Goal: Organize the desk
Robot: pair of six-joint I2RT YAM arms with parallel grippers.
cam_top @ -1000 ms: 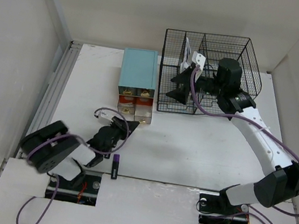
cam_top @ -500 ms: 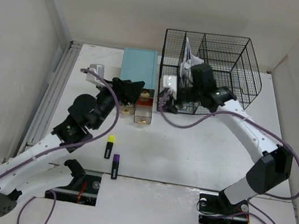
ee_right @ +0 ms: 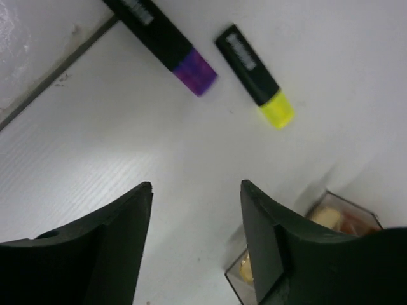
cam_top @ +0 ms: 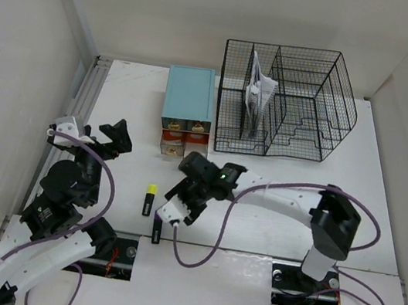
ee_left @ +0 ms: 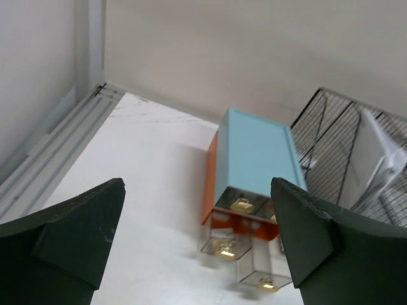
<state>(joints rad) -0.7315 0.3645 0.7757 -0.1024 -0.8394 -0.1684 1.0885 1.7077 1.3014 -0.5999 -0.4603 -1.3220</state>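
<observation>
Currently right gripper (ee_right: 197, 187) is hovering empty, jaws apart, near the purple marker (ee_right: 166, 46), presumably lining up a pick; left gripper (ee_left: 197, 190) is gaping empty too.

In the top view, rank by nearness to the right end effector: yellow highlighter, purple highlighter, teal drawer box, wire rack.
1. yellow highlighter and purple highlighter, near edge: too close to call.
2. teal drawer box, farther back.
3. wire rack, far right.

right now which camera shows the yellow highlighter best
The right wrist view: the yellow highlighter lies large and whole, cap and label plain. The top external view shows it small beside the purple highlighter. The left wrist view misses it.
</observation>
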